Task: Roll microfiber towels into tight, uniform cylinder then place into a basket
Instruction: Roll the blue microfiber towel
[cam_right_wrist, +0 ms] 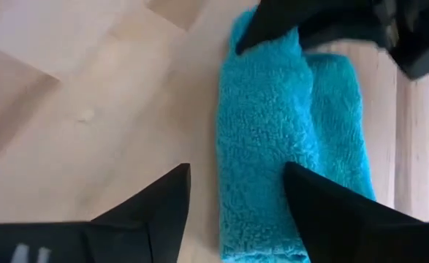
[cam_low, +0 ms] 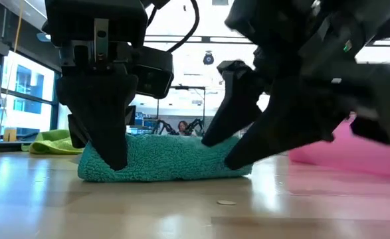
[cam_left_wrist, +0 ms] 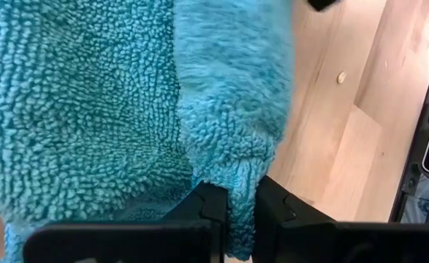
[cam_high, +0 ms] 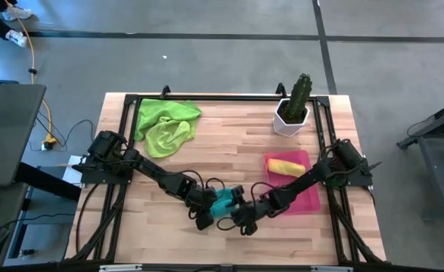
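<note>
- Low view: the teal towel (cam_low: 165,158), folded into a thick roll, lies on the table (cam_low: 181,212) near its front edge.
- Left gripper (cam_left_wrist: 236,212) pinches one end of it, fingers closed on the cloth.
- Right gripper (cam_right_wrist: 236,204) stands spread over the other end.
- Farther back, the basket (cam_high: 301,200) holds a yellow towel (cam_high: 285,165).
- Two lime green towels (cam_high: 165,125) lie at the far left; a cactus pot (cam_high: 292,113) stands far right.

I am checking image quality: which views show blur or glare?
Low view: the right gripper and pink basket are blurred, bright windows wash out the background, the table reflects light. Right wrist view: the wood is soft, the teal towel sharp.
</note>
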`<state>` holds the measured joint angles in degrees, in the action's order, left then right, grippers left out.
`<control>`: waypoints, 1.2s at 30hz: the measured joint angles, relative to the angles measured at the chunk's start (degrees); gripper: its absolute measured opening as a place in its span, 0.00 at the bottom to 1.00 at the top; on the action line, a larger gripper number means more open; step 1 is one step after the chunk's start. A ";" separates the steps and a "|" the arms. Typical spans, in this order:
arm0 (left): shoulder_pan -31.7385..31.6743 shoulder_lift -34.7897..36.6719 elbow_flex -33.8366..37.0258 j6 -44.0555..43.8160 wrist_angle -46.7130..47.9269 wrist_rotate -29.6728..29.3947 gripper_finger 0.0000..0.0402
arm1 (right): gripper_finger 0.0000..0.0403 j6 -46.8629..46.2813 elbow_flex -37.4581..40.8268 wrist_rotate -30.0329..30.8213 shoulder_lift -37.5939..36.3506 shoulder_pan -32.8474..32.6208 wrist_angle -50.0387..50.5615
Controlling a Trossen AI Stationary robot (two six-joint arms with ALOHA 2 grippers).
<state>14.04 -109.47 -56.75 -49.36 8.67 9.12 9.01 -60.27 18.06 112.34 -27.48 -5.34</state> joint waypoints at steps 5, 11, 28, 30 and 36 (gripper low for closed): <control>-0.04 0.00 -0.02 0.02 -0.25 -0.59 0.04 | 0.51 -0.01 -0.14 -0.01 2.32 1.19 -0.41; -0.15 0.09 0.09 1.47 -2.75 1.91 0.05 | 0.50 -1.77 -0.26 1.57 3.01 1.59 -0.01; -2.42 2.66 0.00 11.08 1.31 6.54 0.34 | 0.05 -16.33 -0.24 -8.53 2.99 4.80 4.92; -3.59 3.57 0.09 13.28 4.34 7.28 0.34 | 0.04 -16.91 -0.25 -12.00 2.85 6.14 5.33; -6.37 8.63 0.15 21.27 14.05 3.49 0.30 | 0.01 -20.61 -0.22 -25.17 2.44 11.58 5.41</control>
<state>7.67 -100.84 -56.60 -28.08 22.73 12.62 -11.60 -60.49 -7.10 114.78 -15.90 0.07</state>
